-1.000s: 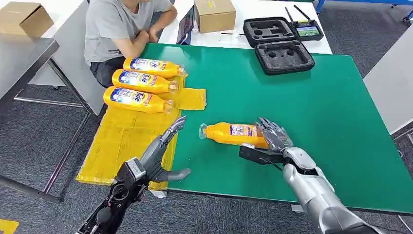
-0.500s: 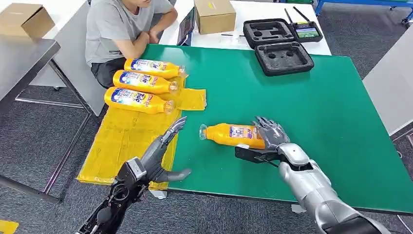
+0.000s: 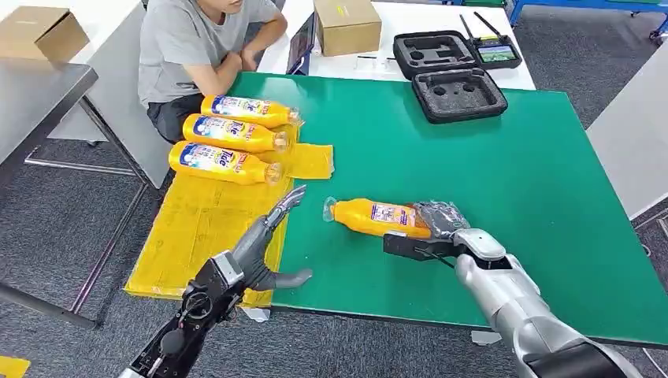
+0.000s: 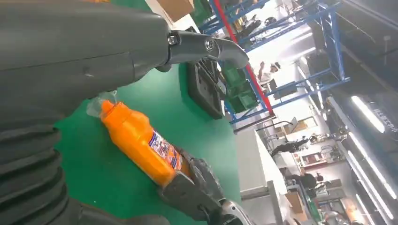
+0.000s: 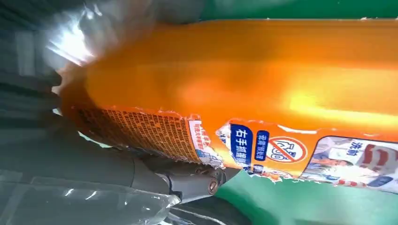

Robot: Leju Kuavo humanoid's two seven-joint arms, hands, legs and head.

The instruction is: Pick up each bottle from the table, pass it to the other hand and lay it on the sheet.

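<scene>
An orange bottle (image 3: pixel 370 216) (image 4: pixel 141 145) (image 5: pixel 244 84) lies on its side on the green table (image 3: pixel 488 173), cap pointing toward the yellow sheet (image 3: pixel 197 228). My right hand (image 3: pixel 437 228) (image 4: pixel 197 187) grips its base end, fingers curled over the top and thumb along the near side. My left hand (image 3: pixel 264 248) hovers open over the sheet's right edge, fingers stretched toward the bottle's cap and a short gap from it. Three more orange bottles (image 3: pixel 228 134) lie side by side at the sheet's far end.
A person (image 3: pixel 201 47) sits at the table's far left corner, close to the laid bottles. Two black foam cases (image 3: pixel 457 90), a controller (image 3: pixel 496 49) and a cardboard box (image 3: pixel 346 24) stand at the back. A grey table (image 3: pixel 31 94) is at the left.
My right hand's fingers, spread above the bottle's base a second ago, have curled down onto it. The bottle shifted slightly. The left hand has barely moved.
</scene>
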